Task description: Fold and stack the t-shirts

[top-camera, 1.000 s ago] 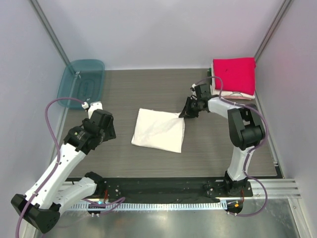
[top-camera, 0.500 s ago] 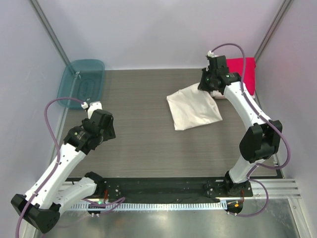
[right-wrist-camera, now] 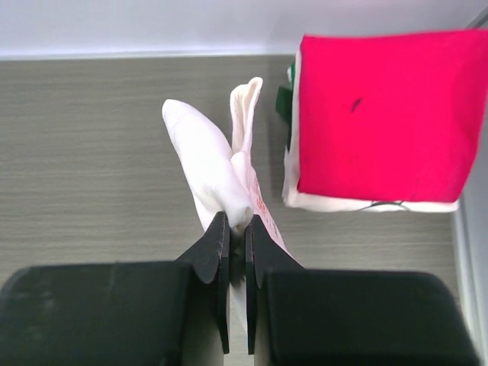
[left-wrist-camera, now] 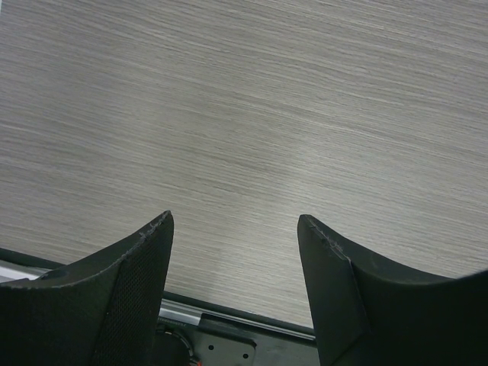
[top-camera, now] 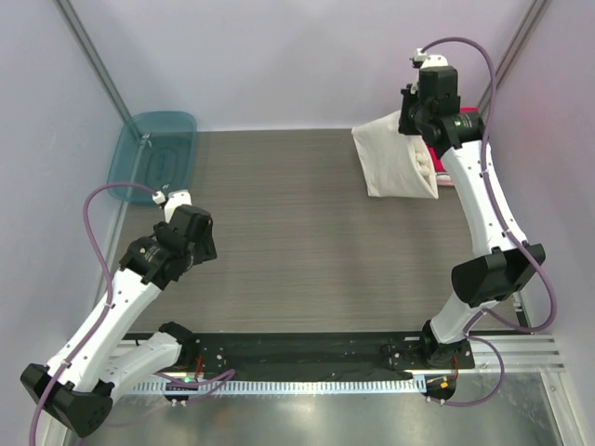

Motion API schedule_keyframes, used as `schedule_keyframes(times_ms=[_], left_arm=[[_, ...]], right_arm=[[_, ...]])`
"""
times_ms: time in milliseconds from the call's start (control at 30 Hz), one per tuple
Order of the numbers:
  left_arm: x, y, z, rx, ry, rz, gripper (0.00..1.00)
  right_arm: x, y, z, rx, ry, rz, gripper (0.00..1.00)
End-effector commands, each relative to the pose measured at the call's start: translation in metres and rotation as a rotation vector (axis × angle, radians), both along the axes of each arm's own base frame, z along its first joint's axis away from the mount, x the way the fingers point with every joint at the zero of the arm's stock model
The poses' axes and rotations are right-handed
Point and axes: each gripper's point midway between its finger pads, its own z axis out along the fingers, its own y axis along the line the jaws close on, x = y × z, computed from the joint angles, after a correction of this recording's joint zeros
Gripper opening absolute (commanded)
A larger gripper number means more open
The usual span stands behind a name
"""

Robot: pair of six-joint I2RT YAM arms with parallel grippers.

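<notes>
My right gripper (top-camera: 416, 119) is shut on the folded cream-white t-shirt (top-camera: 395, 160) and holds it in the air at the back right; the cloth hangs down from the jaws. In the right wrist view the gripper (right-wrist-camera: 237, 225) pinches the shirt's edge (right-wrist-camera: 206, 164), with red print showing on a fold. The bright pinkish-red t-shirt (right-wrist-camera: 381, 114) lies folded on top of pale folded tees (right-wrist-camera: 358, 203) just right of the hanging shirt. In the top view the stack is mostly hidden behind the right arm. My left gripper (left-wrist-camera: 235, 221) is open and empty above bare table at the left.
A translucent teal tub (top-camera: 153, 153) stands at the back left corner. The wood-grain table (top-camera: 279, 242) is walled by pale panels on the back and sides. A black rail (top-camera: 307, 348) runs along the near edge by the arm bases.
My right gripper has lifted the cream-white shirt off the table's middle and carried it back and right, up beside the stack. The left arm has not moved.
</notes>
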Motion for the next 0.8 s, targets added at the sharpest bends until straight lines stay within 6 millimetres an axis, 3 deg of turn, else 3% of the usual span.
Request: schedule_keyframes(times_ms=[0, 367, 767], left_arm=[[0.006, 0.003, 0.004, -0.005, -0.035, 0.035, 0.67], [0.004, 0.004, 0.009, -0.020, -0.066, 0.039, 0.66], [0.006, 0.002, 0.004, -0.016, -0.045, 0.034, 0.65]], right_arm=[[-0.002, -0.017, 0.071, -0.035, -0.185, -0.020, 0.01], [0.013, -0.029, 0.111, -0.039, -0.282, -0.023, 0.01], [0.023, -0.059, 0.117, -0.071, -0.300, -0.054, 0.01]])
